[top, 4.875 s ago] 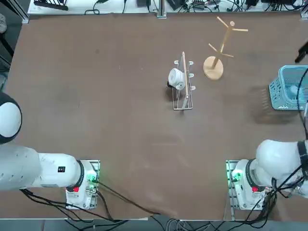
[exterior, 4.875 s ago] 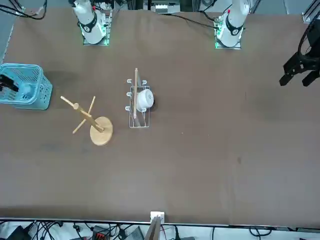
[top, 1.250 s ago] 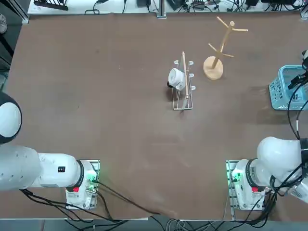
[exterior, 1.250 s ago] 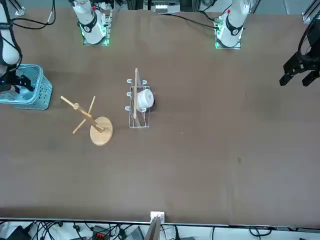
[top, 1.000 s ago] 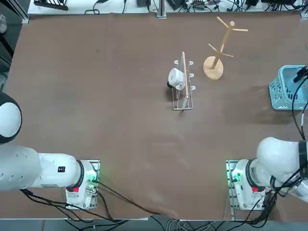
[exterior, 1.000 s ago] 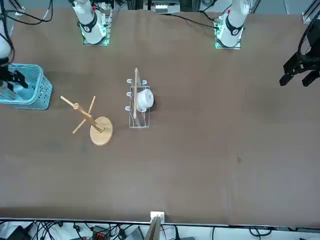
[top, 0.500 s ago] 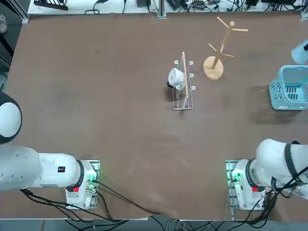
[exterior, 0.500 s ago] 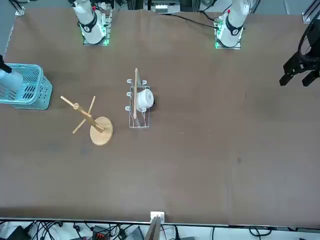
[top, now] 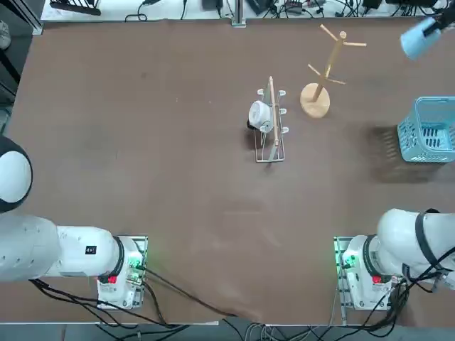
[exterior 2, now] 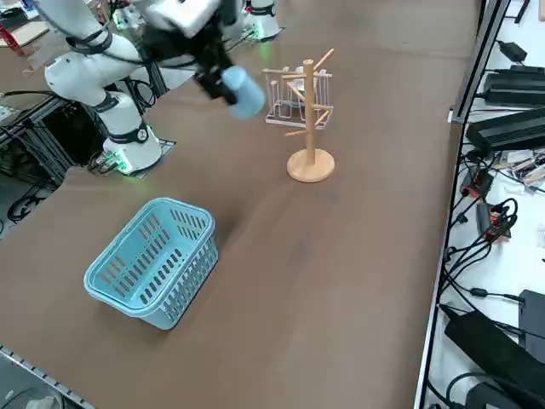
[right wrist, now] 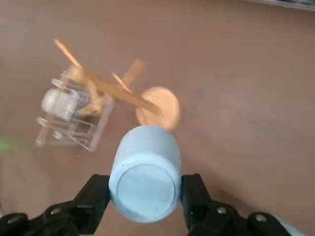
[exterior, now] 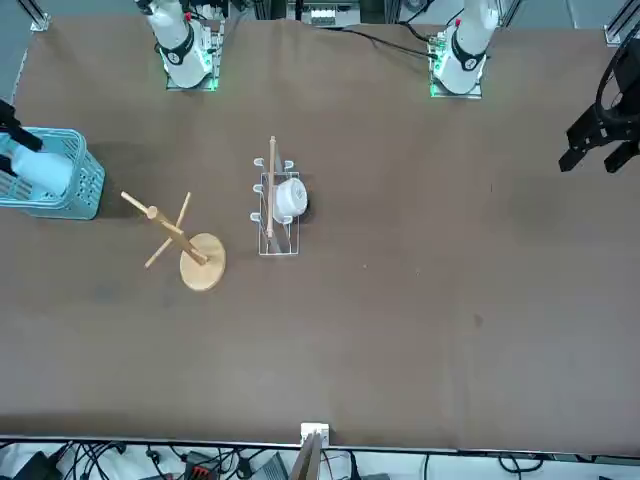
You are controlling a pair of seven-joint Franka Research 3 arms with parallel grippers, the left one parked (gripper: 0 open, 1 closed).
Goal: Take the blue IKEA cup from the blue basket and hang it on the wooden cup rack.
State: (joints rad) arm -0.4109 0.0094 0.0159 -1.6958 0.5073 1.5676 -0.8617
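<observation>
The robot's right hand (right wrist: pixel 146 196) squeezing a small pale blue plastic cup (right wrist: pixel 146 172) between its two black fingers, cup up in the air over the brown bench (exterior 2: pixel 281 256), light blue plastic basket (exterior 2: pixel 153 264) and light wooden cup rack (exterior 2: pixel 310 128) standing on it.

The blue IKEA cup (right wrist: pixel 145 172), pale, smooth and slightly tapered, is gripped at its sides in mid-air at the far right, tilted. The blue basket (exterior 2: pixel 191 288), light blue and rectangular with slotted sides and a thicker rim, sits upright at the right, nearer than the cup. The wooden cup rack (exterior 2: pixel 309 111) stands upright on its round base, left of both, its pegs angled outward.
</observation>
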